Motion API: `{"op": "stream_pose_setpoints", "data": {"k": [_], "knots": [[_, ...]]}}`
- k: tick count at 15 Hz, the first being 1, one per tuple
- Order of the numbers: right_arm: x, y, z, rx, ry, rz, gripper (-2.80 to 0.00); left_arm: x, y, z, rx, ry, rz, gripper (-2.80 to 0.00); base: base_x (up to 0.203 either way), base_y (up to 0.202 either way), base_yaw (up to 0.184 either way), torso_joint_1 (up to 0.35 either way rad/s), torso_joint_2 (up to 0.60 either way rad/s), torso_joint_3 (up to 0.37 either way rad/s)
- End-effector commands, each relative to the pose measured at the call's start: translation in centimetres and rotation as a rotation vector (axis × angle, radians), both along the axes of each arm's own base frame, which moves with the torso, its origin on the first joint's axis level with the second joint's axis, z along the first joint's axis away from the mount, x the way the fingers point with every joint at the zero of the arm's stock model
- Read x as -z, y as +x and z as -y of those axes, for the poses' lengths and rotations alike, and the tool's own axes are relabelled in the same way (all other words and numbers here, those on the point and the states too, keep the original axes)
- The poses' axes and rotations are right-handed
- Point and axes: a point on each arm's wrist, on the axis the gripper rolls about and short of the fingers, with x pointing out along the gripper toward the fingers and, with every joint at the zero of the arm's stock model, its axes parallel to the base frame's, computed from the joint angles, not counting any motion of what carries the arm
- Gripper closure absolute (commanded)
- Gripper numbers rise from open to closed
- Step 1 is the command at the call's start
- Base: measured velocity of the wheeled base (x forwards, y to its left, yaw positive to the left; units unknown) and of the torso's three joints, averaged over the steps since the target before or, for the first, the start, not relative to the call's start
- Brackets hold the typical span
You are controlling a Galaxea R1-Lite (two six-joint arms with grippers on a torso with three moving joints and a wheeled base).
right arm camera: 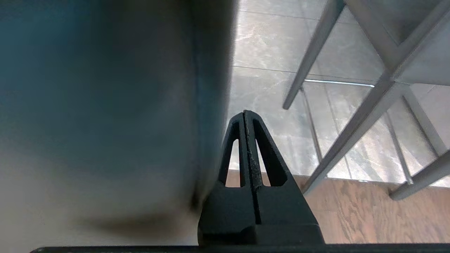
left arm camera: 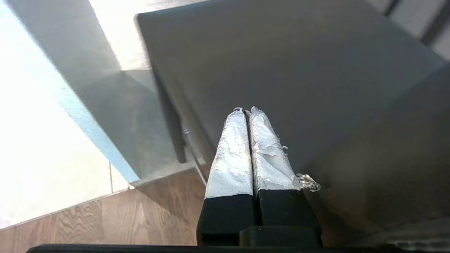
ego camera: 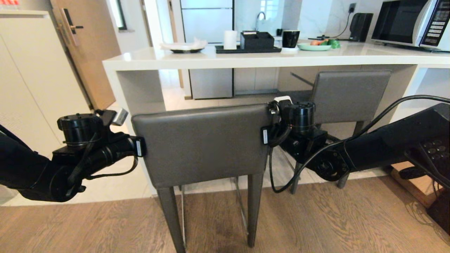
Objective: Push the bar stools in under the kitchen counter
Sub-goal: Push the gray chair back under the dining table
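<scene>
In the head view, the near bar stool (ego camera: pixel 200 144) fills the centre of the frame, its backrest just in front of the kitchen counter (ego camera: pixel 225 58) (white slab across the upper half). The far bar stool (ego camera: pixel 351 95) sits at upper right, tucked under the slab. The left gripper (ego camera: pixel 140 146) meets the backrest's left edge, the right gripper (ego camera: pixel 266 135) its right edge.

In the left wrist view, the left gripper's taped fingers (left arm camera: pixel 232 151) are pressed together, tips against the leather.

In the right wrist view, the right gripper's fingers (right arm camera: pixel 262 154) are likewise closed, empty, beside the backrest's edge.
</scene>
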Motion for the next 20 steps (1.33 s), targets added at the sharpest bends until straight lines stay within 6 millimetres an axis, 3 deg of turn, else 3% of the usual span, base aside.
{"op": "stream_pose_setpoints", "data": {"k": [1,9,16,20], "knots": [[0.0,-0.1,-0.4,-0.010,0.003,0.006,0.00,0.6,0.9,0.1,0.001,0.001,-0.004,0.00,0.000,0.000,0.000,0.000,0.00,0.000],[-0.8,-1.0,-1.3,-0.040,0.013,0.028,0.00,1.3,3.1,0.9,-0.018,0.009,0.009,0.00,0.000,0.000,0.000,0.000,0.00,0.000],[-1.2,-1.1,-0.6,-0.024,0.012,0.029,0.00,0.4,2.2,0.5,-0.028,0.005,0.020,0.00,0.000,0.000,0.000,0.000,0.00,0.000],[-1.5,-1.9,0.7,-0.003,0.008,0.018,0.00,0.4,-0.3,-1.9,-0.101,-0.004,-0.017,0.00,0.000,0.000,0.000,0.000,0.00,0.000]]}}
